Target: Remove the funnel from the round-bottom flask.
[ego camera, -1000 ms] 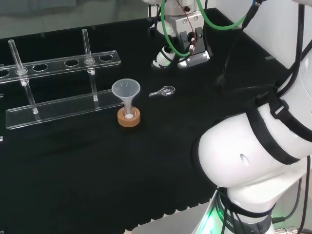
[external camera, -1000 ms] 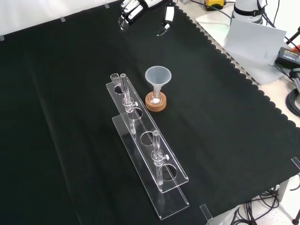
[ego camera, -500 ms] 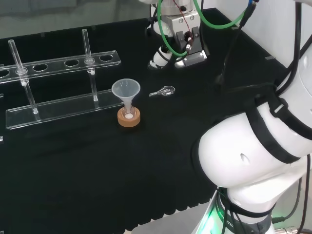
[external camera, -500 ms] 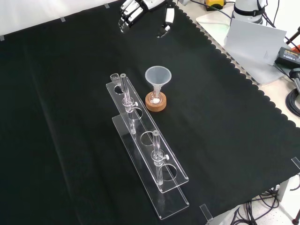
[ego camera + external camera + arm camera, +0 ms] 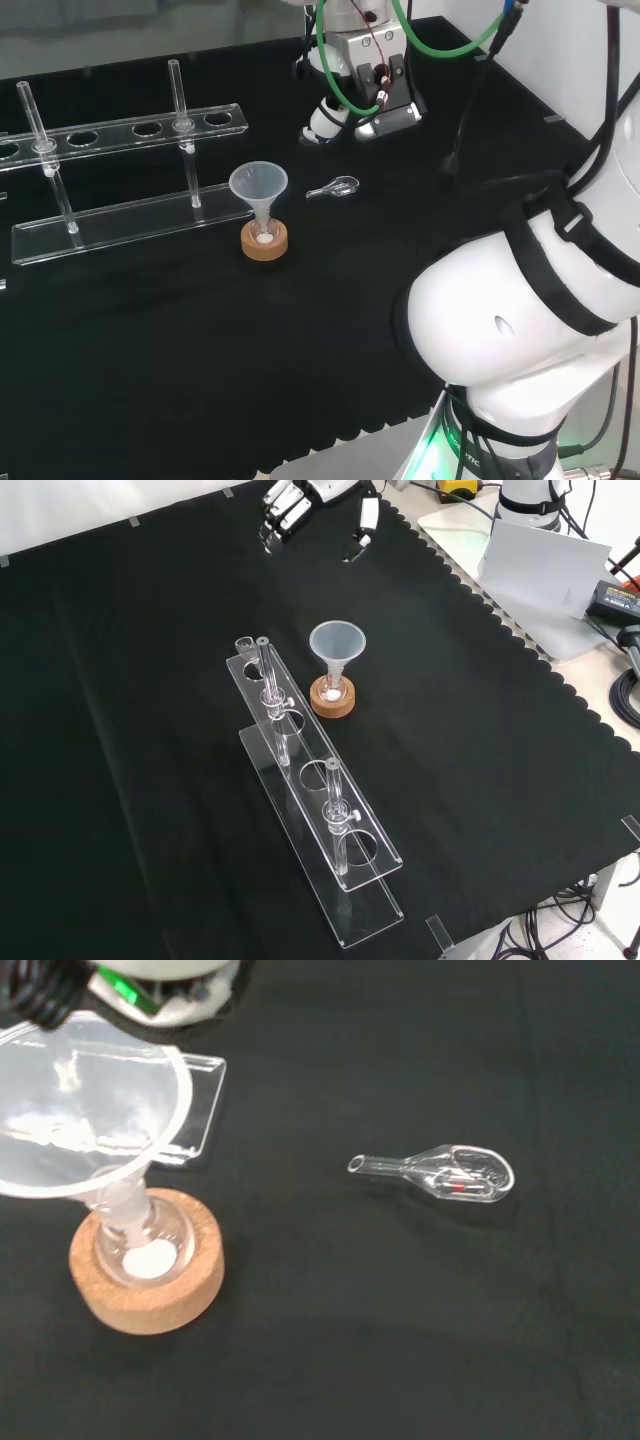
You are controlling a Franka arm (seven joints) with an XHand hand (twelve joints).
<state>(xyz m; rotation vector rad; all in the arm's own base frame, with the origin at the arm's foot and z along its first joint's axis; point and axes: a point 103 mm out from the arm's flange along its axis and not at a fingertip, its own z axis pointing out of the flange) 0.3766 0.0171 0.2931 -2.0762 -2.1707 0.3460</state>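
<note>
up at the top of the front view, the hand [image 5: 300,502] hangs over the black cloth [image 5: 120,730] with its fingers [image 5: 280,510] and thumb apart, holding nothing. well apart from it, the funnel [image 5: 337,643] sits upright in the round-bottom flask [image 5: 331,687] on its cork ring [image 5: 332,701], beside the clear rack [image 5: 310,800].

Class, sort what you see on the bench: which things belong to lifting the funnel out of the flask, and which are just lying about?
Part of the job:
funnel
flask
cork ring
hand

Lying about:
test-tube rack
test tubes
small glass piece
</note>
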